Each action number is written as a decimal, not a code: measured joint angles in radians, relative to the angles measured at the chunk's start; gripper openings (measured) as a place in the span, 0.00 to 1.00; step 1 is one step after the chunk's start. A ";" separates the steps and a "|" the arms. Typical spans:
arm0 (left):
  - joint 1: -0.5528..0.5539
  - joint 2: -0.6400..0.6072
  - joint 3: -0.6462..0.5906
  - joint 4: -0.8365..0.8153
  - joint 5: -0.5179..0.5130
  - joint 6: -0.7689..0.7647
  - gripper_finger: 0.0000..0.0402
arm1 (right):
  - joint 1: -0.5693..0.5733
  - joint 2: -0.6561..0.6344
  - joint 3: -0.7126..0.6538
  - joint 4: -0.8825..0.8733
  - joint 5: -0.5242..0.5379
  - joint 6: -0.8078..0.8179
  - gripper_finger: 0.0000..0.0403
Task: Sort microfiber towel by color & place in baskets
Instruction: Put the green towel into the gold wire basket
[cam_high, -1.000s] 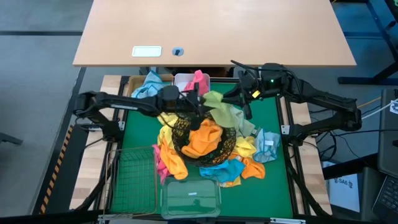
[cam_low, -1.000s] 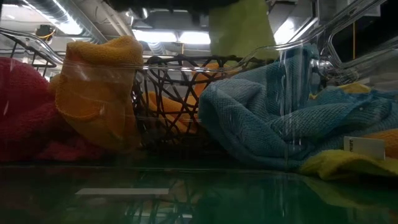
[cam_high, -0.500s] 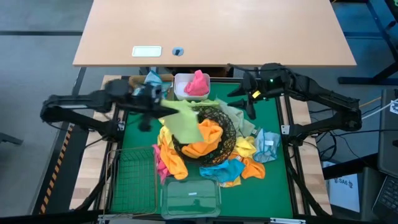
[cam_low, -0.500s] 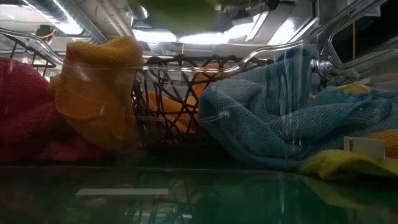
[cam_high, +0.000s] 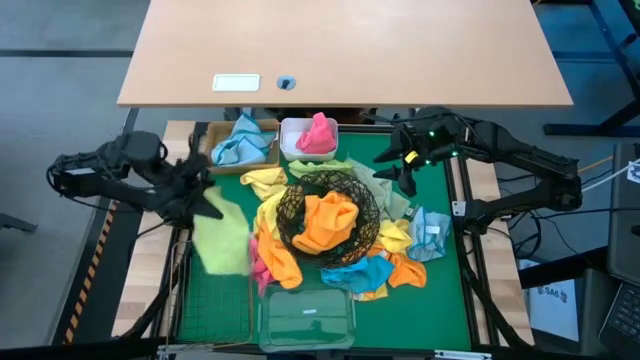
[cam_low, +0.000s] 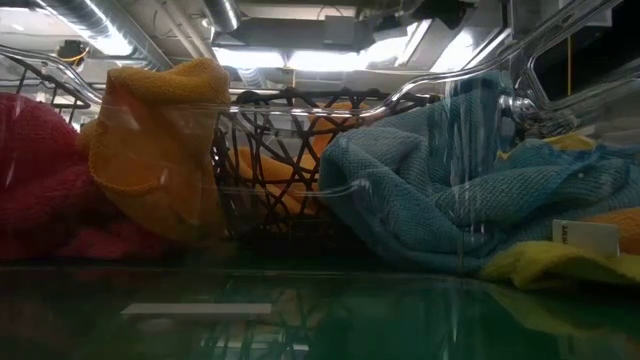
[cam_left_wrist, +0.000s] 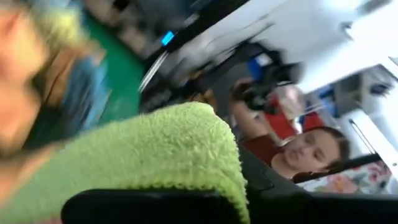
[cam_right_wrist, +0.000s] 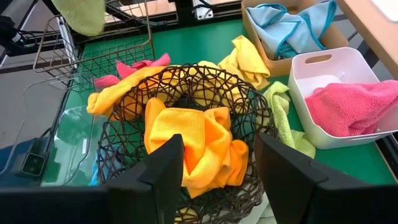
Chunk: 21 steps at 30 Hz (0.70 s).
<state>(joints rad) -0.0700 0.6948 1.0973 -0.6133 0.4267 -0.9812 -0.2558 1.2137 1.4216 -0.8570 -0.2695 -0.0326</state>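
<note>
My left gripper (cam_high: 198, 196) is shut on a light green towel (cam_high: 222, 240) near the table's left edge, above the far part of the green wire-mesh basket (cam_high: 214, 287). My right gripper (cam_right_wrist: 214, 180) is open and hovers over the far right of the table, beyond the black wire bowl (cam_high: 330, 212), which holds an orange towel (cam_high: 328, 222). Blue towels lie in the tan tray (cam_high: 240, 146). A pink one lies in the white tub (cam_high: 308, 138). The clear box (cam_high: 305, 318) stands at the near edge. My left gripper holds the green towel (cam_high: 224, 250) by its upper part (cam_left_wrist: 161, 155), and the cloth drapes over the fingertips and hides the place of contact. The towel hangs slack below the gripper, lifted clear of the table.
Loose yellow, orange, pink and blue towels (cam_high: 385, 268) lie heaped around the black bowl. An olive green towel (cam_high: 385, 190) lies under my right gripper. A wooden table (cam_high: 340, 50) stands beyond the far edge. A person (cam_left_wrist: 311, 152) shows in the room behind.
My left gripper has carried the green towel from above the black bowl toward the table's left and near edges, and it now hangs over the green basket. The towel has stayed in the hold, swinging as it moved.
</note>
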 joint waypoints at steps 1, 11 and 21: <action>-0.010 -0.001 0.000 -0.053 0.000 -0.040 0.01 | 0.000 0.000 0.000 0.000 0.000 0.000 0.49; -0.135 0.038 0.000 -0.519 -0.003 -0.414 0.01 | 0.000 0.000 0.000 0.000 0.000 0.000 0.49; -0.305 0.220 0.000 -0.538 -0.042 -0.510 0.01 | 0.000 0.000 0.000 0.000 0.000 0.000 0.49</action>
<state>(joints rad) -0.3749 0.9144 1.0973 -1.1515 0.3851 -1.4910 -0.2558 1.2137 1.4214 -0.8570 -0.2691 -0.0326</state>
